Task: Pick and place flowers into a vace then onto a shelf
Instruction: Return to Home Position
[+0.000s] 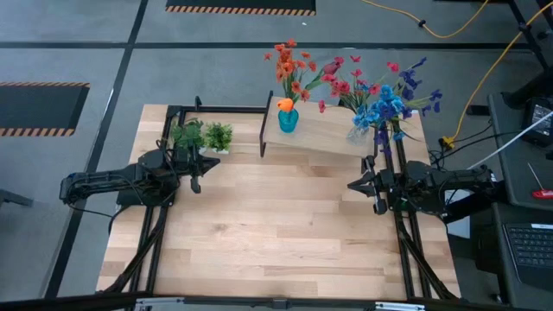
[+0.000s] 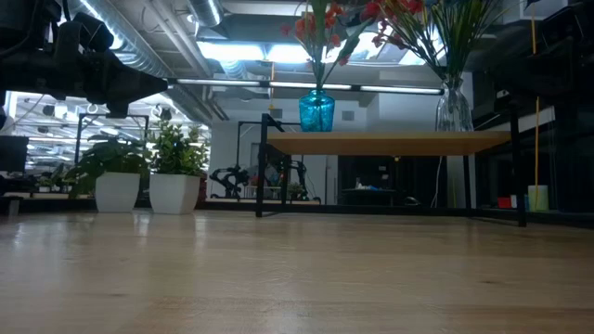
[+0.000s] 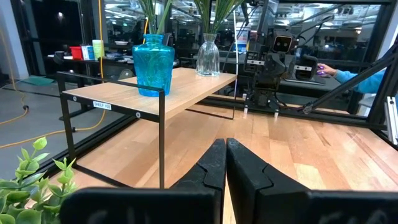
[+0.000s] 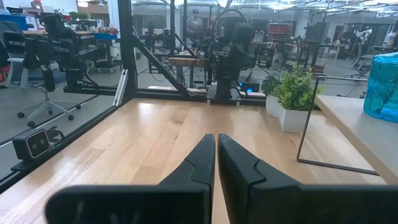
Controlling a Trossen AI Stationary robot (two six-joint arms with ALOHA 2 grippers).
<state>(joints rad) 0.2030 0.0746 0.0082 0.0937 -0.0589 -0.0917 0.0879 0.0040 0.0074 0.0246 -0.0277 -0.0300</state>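
Note:
The shelf [image 1: 324, 131], a light-wood board on thin black legs, stands at the table's far middle. On it stand a blue vase [image 1: 288, 118] with red and orange flowers [image 1: 292, 67] and a clear vase [image 1: 359, 131] with blue, purple and red flowers [image 1: 389, 99]. Both vases show in the left wrist view, blue [image 3: 153, 65] and clear [image 3: 208, 56]. My left gripper [image 1: 196, 183] waits shut at the left side, pointing level. My right gripper [image 1: 378, 204] waits shut at the right side. Neither holds anything.
Two leafy green plants in white pots [image 1: 202, 136] stand at the far left, just beyond my left gripper. The wide plank tabletop [image 1: 276, 233] lies between the arms. A person's sleeve and hand [image 3: 348, 73] show beyond the table's right side.

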